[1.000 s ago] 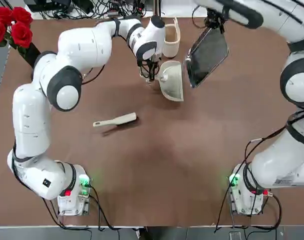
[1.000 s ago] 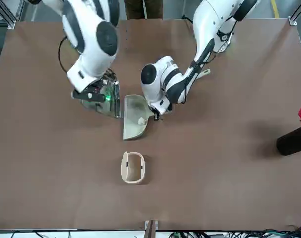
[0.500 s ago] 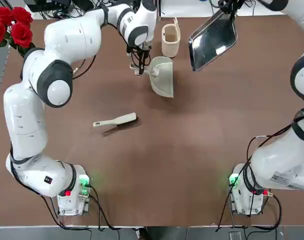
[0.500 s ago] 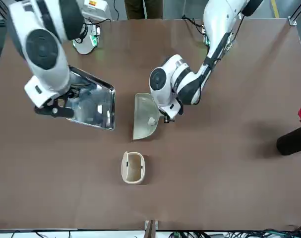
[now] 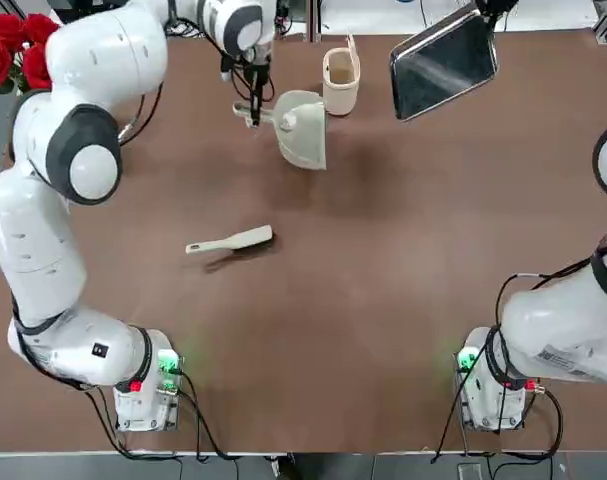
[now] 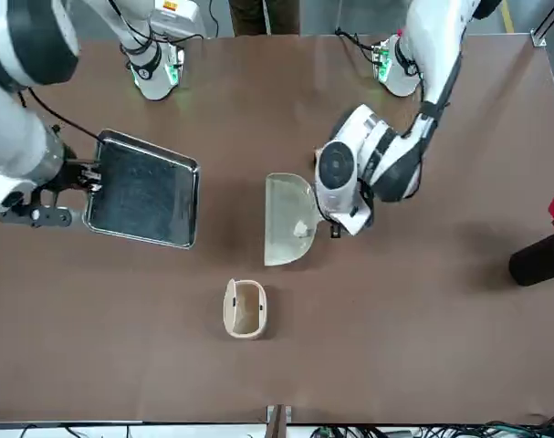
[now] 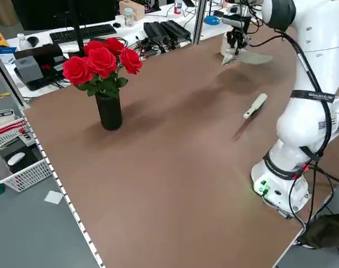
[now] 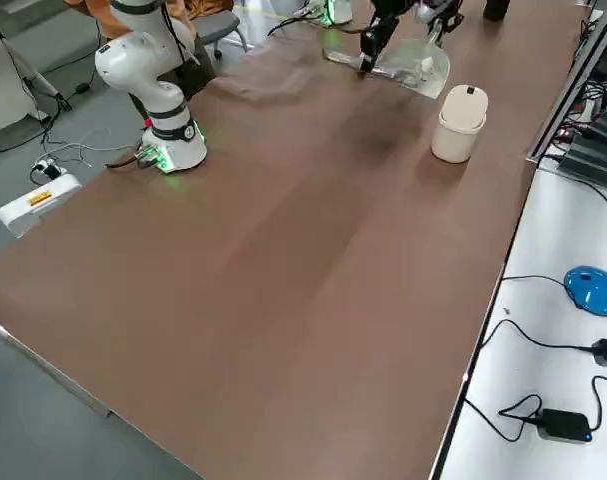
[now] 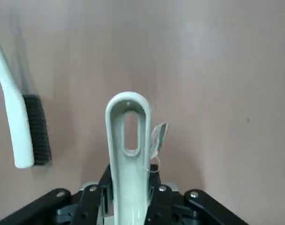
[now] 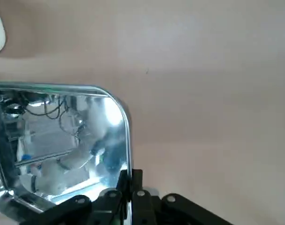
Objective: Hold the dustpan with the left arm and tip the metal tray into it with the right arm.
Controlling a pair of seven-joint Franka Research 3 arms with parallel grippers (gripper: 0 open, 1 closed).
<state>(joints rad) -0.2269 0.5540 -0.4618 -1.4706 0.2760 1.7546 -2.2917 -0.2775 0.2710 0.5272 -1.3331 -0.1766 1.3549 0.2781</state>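
The left gripper (image 5: pixel 251 108), near the upper middle of the top view, is closed on the short handle of the dustpan (image 5: pixel 301 128). The left wrist view shows its fingers (image 9: pixel 96 194) pinching the looped handle from both sides. The pan appears lifted clear of the table (image 5: pixel 383 300), with a small pale bit lying inside it. Its long axis runs from the handle at upper left to the flared mouth at lower right in the top view.

The right gripper (image 6: pixel 87 178), at the left edge of the front view, is clamped on the rim of the metal tray (image 6: pixel 141 192), which it holds in the air close to level, its hollow side up.

Tray and dustpan are well apart, the tray toward the upper right corner of the top view, and a cream bin (image 5: pixel 340 72) stands between them, just beside the pan. To tip again, the tray's free edge would need to come back over the pan's mouth.

A brush (image 5: pixel 231 241) lies alone mid-table.
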